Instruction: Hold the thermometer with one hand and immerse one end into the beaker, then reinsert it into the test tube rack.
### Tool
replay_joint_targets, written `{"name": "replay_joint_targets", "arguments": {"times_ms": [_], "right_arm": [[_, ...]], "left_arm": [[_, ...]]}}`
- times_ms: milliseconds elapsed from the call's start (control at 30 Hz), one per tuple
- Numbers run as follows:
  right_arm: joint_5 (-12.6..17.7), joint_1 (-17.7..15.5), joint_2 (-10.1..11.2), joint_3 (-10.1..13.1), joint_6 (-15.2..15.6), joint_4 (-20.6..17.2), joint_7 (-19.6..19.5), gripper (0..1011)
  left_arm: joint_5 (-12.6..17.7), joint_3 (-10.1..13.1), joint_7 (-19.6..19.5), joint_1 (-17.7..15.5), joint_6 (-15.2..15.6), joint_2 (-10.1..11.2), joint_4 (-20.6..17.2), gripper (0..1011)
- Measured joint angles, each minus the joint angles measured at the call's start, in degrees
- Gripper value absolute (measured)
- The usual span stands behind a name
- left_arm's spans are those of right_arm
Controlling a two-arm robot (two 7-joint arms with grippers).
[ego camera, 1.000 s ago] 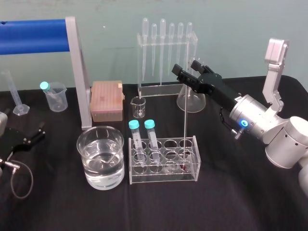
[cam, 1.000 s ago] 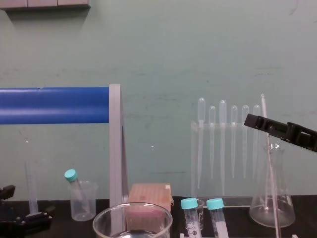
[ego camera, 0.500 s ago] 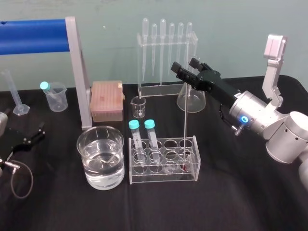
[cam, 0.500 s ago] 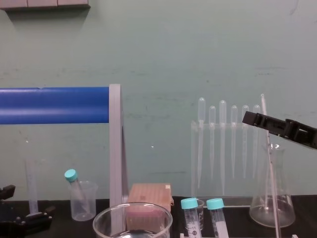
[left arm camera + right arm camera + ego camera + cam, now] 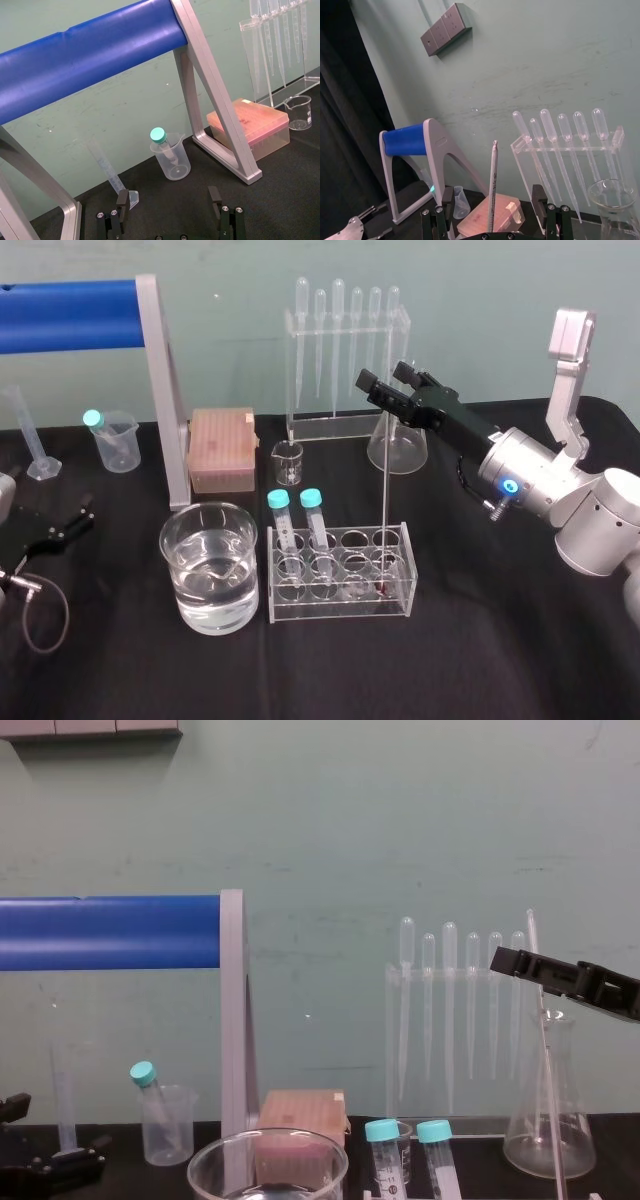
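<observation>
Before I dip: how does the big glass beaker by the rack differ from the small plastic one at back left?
The large beaker is wide, clear glass, with water in it; the small plastic beaker is narrower, cloudy, with a teal-capped tube leaning in it. The large beaker stands in front, left of the test tube rack; the small one stands farther back, by the graduated cylinder. Both stand upright.

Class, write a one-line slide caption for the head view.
Right gripper, open, flanks the thermometer standing in the test tube rack beside the beaker; left gripper parked at left.
</observation>
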Motion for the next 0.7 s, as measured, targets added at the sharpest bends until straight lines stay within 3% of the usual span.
{"name": "replay_joint_targets", "arguments": {"times_ms": [533,700], "right_arm": [[-0.1,-0.1,-0.1,0.1,-0.1,-0.1,0.0,1003],[-0.1,-0.1,-0.1,0.1,-0.2,-0.2,0.0,930]], "left_arm": [[0.0,0.0,0.0,0.0,0.0,0.0,0.0,1008],[0.0,0.0,0.0,0.0,0.0,0.0,0.0,1008]]}}
